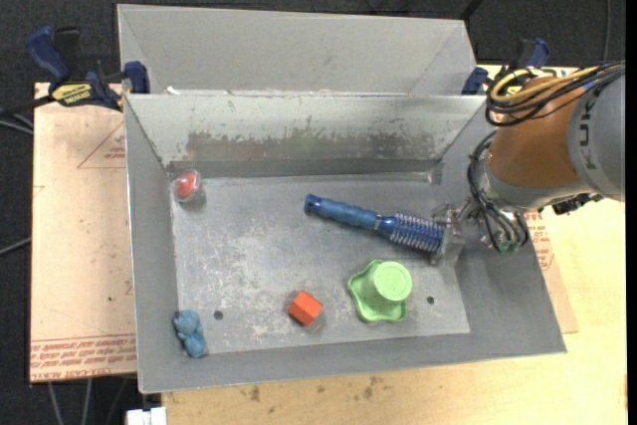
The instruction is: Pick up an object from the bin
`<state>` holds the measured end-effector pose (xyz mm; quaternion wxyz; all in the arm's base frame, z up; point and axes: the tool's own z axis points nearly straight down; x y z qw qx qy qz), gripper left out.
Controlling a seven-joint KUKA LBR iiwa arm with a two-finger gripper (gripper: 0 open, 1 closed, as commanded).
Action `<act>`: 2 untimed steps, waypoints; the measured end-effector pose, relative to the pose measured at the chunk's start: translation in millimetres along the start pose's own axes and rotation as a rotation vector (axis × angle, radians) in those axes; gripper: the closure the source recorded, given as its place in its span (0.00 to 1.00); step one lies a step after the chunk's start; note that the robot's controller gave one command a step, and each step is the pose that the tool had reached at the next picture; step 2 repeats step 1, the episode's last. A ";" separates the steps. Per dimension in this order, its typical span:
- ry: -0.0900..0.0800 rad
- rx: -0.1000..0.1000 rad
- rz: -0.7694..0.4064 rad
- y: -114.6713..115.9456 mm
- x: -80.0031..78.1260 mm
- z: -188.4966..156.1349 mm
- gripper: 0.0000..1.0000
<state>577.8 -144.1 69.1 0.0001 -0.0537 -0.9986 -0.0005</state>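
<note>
Bin (249,254): grey metal, with sloping walls and a flat scuffed floor. The blue brush lies on the floor towards its right side.
Arm (537,154): orange cover and looped cables, right of the brush. It comes in over the bin's right wall and bends down towards the brush's bristle end.
Blue brush (373,221): a hairbrush lying flat, with a smooth handle pointing up-left and a ribbed bristle head at the lower right. It is the thing nearest the gripper.
Gripper (453,234): low in the bin at the right tip of the brush's bristle head, touching it or just beside it. How far open it is cannot be told, nor whether it has hold of the brush.
Green cup (381,292): light green, round top on a wider lobed base. It sits just below the brush head, apart from it.
Orange block (306,309): a small cube below the brush handle, left of the green cup.
Blue lump (189,333): a small knobbly shape well to the lower left of the brush, by the bin's left wall.
Red ball (186,185): small and pinkish-red, well left of the brush handle, in the far left corner of the floor.
</note>
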 end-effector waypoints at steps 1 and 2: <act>-0.011 0.002 -0.049 28.2 4.2 -200.6 1.00; -0.011 0.002 -0.049 28.2 4.2 -200.6 1.00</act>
